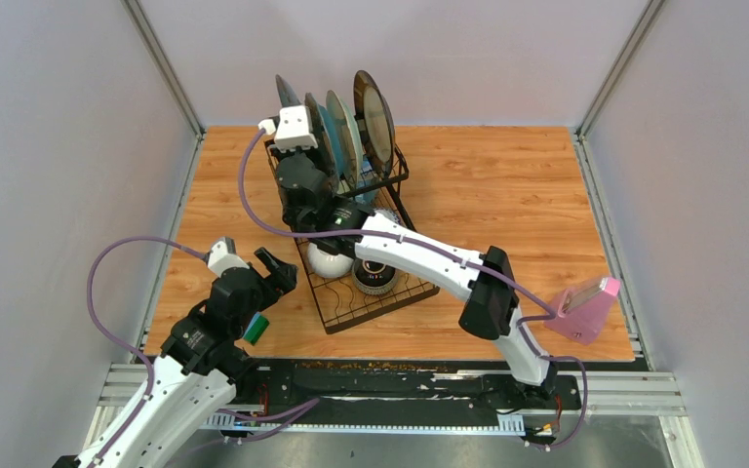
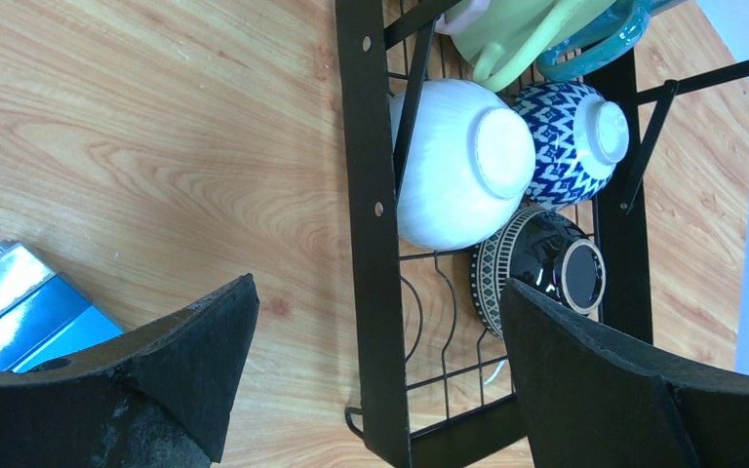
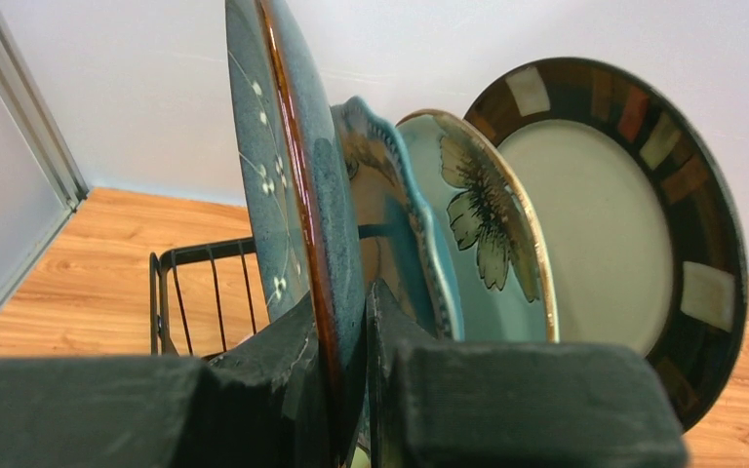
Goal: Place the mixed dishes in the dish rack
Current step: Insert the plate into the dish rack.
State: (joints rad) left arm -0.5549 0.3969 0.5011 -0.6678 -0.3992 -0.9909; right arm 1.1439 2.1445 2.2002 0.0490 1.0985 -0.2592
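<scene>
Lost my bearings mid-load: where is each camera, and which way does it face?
Top external: overhead behind the robot, looking down at dish rack; left arm, right arm show.
Left wrist: looks down past open left hand at white bowl.
Right wrist: level along plates; right hand clamps blue plate.
Shared: top and left wrist see the white bowl.

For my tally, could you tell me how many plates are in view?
4, upright in the dish rack: speckled blue plate in right gripper, scalloped teal plate, floral plate, black-rimmed plate.
</scene>
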